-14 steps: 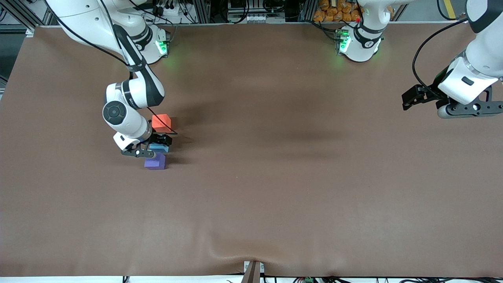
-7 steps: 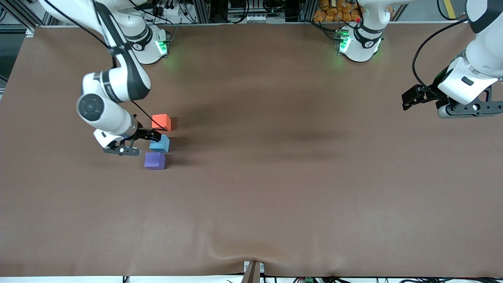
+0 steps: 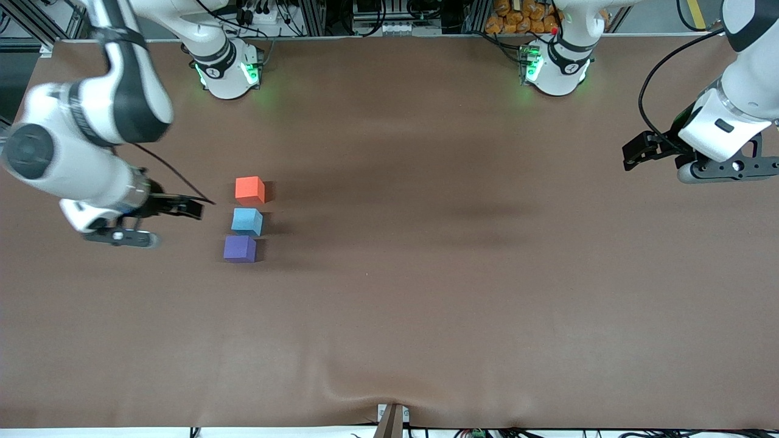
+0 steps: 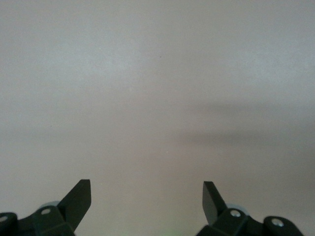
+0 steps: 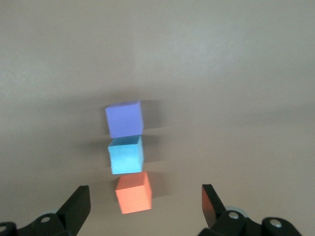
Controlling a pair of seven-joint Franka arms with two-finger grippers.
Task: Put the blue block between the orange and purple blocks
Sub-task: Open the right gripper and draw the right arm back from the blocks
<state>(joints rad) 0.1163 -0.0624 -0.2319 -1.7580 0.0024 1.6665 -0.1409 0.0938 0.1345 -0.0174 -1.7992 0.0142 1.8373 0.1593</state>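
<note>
Blue block [image 3: 246, 220] sits between orange block [image 3: 249, 189] and purple block [image 3: 239, 248]. Right gripper [image 3: 159, 214], jaws apart and empty, should retreat clear of the row. Left gripper [image 3: 659, 159] waits, jaws apart.

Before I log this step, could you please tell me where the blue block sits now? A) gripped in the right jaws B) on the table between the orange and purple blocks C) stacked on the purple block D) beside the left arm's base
B: the blue block rests on the table in line between the orange block and the purple block, with nothing gripping it.
</note>
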